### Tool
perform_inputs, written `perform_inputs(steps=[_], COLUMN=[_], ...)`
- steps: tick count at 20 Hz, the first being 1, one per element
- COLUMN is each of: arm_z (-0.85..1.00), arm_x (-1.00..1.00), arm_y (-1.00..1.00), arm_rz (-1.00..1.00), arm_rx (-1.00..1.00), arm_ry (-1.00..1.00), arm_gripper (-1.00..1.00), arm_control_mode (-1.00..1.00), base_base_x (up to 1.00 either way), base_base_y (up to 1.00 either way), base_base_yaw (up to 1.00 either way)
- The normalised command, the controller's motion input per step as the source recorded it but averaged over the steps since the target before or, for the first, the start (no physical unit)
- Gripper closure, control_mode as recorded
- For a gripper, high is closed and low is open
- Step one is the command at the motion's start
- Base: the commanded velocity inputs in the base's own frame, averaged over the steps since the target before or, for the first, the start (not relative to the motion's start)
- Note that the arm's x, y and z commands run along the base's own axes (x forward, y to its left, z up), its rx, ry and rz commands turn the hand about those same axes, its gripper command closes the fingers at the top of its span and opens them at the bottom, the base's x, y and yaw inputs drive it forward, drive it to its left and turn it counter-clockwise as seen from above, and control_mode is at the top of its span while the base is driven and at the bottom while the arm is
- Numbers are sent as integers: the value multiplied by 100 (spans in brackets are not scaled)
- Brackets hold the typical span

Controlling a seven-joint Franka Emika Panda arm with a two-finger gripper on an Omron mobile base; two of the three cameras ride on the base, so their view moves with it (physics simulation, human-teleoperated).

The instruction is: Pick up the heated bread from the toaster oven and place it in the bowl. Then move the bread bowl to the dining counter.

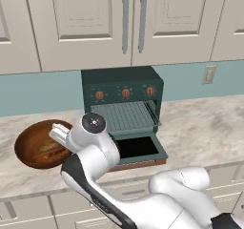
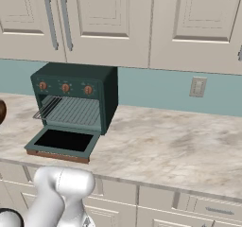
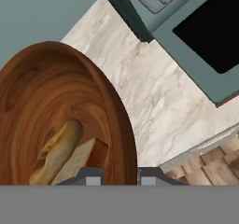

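The white arm rises from low at the counter's front edge, bends at its dark-jointed elbow and reaches left of the toaster oven (image 1: 125,109). Its wrist tips the gripper (image 3: 120,175) down over the bowl (image 1: 35,144), fingers (image 3: 91,176) drawn nearly together astride the bowl's rim.

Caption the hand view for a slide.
Tan bread piece lying inside the glossy reddish-brown wooden bowl beside the open dark green toaster oven.
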Motion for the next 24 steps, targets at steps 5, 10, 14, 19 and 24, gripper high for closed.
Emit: perform_inputs(steps=[5, 10, 14, 19, 24], arm_z=[100, 81, 52, 3, 0], arm_x=[-60, -38, -32, -7, 0], arm_y=[-90, -100, -100, -70, -4], arm_rz=[-36, -25, -15, -2, 1], arm_rx=[9, 11, 20, 6, 0], arm_ry=[3, 12, 8, 0, 0], arm_gripper=[100, 100, 100, 100, 100], arm_control_mode=[-100, -100, -100, -100, 100], base_base_x=[0, 0, 0, 0, -50], base_base_y=[0, 0, 0, 0, -35], base_base_yaw=[0, 0, 0, 0, 28])
